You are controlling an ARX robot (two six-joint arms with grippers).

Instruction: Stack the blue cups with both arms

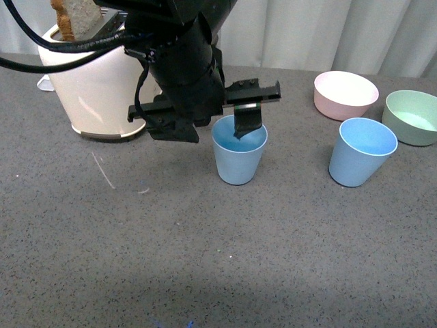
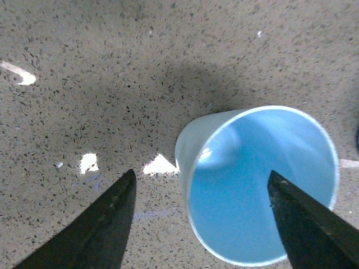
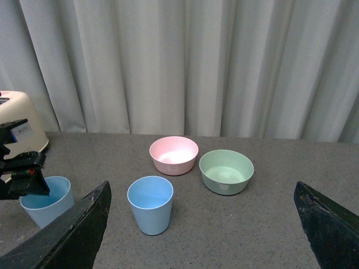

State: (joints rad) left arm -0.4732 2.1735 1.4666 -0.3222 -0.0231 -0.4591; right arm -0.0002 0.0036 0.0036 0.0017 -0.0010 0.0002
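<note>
One blue cup [image 1: 239, 158] stands upright mid-table. My left gripper [image 1: 208, 126] is open and hangs over its near-left rim: one finger [image 1: 247, 123] dips into the cup's mouth, the other stays outside. In the left wrist view the cup [image 2: 258, 185] lies between and under the fingertips, with its wall between them, and the gripper [image 2: 202, 172] is not touching it. The second blue cup [image 1: 362, 152] stands upright to the right. My right gripper [image 3: 202, 185] is open, empty and well back from that cup [image 3: 150, 204]. It does not show in the front view.
A cream toaster [image 1: 95, 89] with toast [image 1: 75, 17] stands at the back left, close behind the left arm. A pink bowl [image 1: 345, 94] and a green bowl [image 1: 412, 116] sit at the back right, near the second cup. The table [image 1: 205, 260] is grey speckled.
</note>
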